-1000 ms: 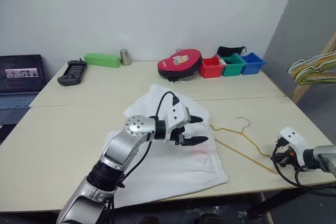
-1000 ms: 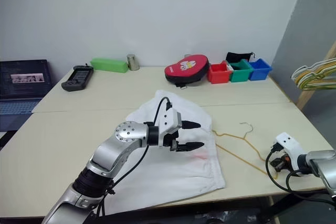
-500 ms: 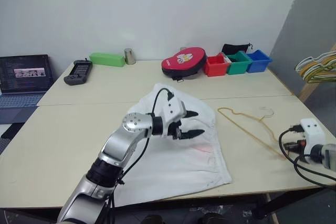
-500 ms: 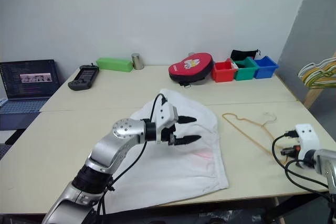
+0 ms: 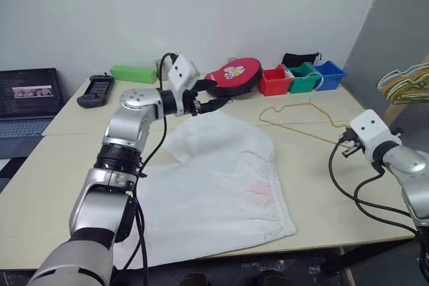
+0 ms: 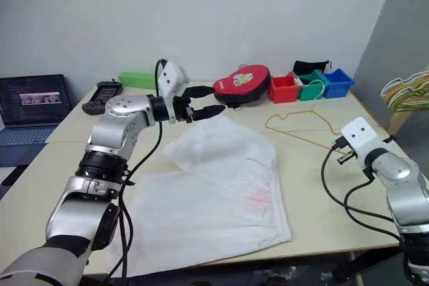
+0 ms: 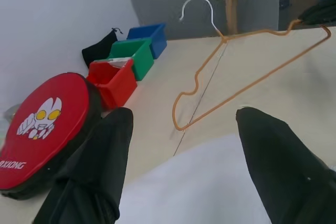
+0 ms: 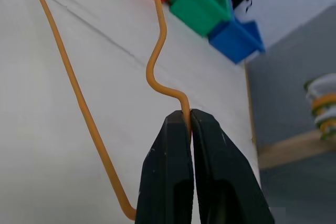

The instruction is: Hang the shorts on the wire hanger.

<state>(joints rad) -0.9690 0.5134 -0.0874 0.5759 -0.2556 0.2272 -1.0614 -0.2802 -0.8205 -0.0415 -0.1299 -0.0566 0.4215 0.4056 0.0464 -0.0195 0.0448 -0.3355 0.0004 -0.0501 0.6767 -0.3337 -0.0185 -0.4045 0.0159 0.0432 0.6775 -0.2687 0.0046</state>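
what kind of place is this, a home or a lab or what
Probably a lab or workshop rather than a home: plain pale tables against a bare wall, an open laptop, and small red, green and blue bins.

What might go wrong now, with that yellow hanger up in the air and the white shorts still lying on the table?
The right gripper pinches the thin wire hanger at one corner only, so it could swivel or slip. The left gripper is open and empty above the far edge of the shorts, which lie rumpled there; it may grab several layers at once. The lifted hook is well clear of the green bin.
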